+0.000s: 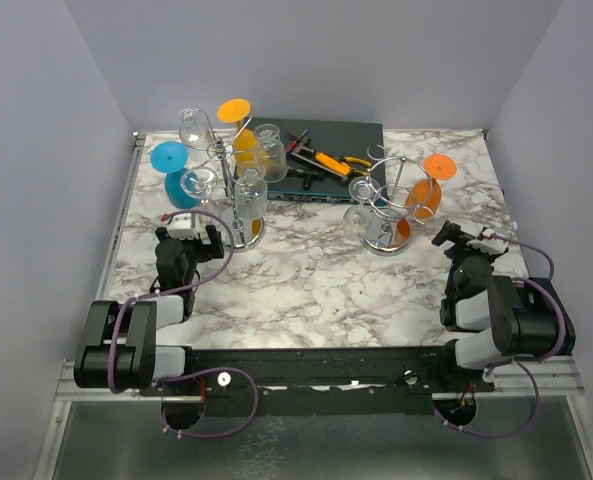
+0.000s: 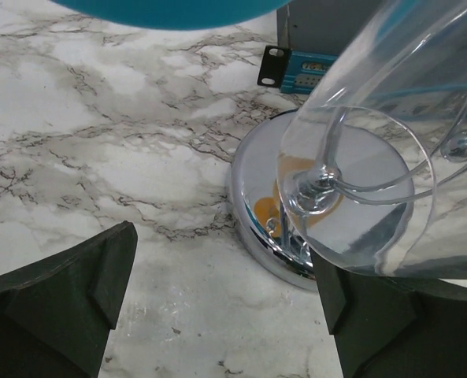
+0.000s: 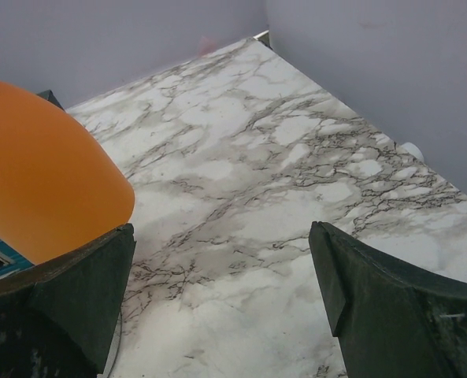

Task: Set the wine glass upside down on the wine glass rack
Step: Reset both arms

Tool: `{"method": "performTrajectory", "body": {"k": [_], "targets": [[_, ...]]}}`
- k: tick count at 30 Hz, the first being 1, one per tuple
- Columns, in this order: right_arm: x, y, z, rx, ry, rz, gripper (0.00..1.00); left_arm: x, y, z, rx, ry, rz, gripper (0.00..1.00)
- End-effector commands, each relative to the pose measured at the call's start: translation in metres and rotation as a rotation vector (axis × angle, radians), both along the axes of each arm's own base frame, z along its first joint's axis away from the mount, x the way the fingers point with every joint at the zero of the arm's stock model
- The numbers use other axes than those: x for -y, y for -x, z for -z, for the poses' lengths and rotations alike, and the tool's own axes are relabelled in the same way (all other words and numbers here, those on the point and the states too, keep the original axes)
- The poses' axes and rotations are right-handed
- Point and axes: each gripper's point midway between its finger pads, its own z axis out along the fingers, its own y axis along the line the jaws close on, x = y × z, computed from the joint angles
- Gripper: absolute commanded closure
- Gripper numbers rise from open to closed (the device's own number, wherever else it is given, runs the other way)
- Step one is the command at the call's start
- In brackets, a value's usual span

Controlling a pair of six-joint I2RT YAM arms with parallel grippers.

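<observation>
Two chrome wine glass racks stand on the marble table. The left rack (image 1: 238, 205) carries several upside-down glasses, among them one with a blue foot (image 1: 170, 156) and one with an orange foot (image 1: 234, 108). The right rack (image 1: 384, 215) carries an orange glass (image 1: 425, 197). My left gripper (image 1: 191, 238) is open and empty in front of the left rack; its wrist view shows the rack's chrome base (image 2: 257, 181) and a clear hanging glass (image 2: 375, 157) just ahead of the gripper (image 2: 225, 315). My right gripper (image 1: 458, 238) is open and empty, right of the right rack; the orange glass (image 3: 36, 173) shows left of the gripper (image 3: 221, 299).
A dark flat box (image 1: 331, 150) with hand tools on it lies at the back between the racks; its blue edge shows in the left wrist view (image 2: 312, 67). Grey walls close in the table on the left, back and right.
</observation>
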Motion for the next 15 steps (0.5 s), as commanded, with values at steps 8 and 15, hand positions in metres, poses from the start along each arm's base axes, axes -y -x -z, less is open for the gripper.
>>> {"method": "performTrajectory", "body": {"k": [8,15], "targets": [[-0.002,0.004,-0.010,0.061,0.034,-0.017,0.00,-0.004,-0.014,-0.022,0.212,-0.034,-0.003,0.01],[-0.013,0.004,-0.012,0.074,0.067,-0.080,0.00,-0.006,-0.012,-0.010,0.246,-0.053,-0.009,0.01]]}}
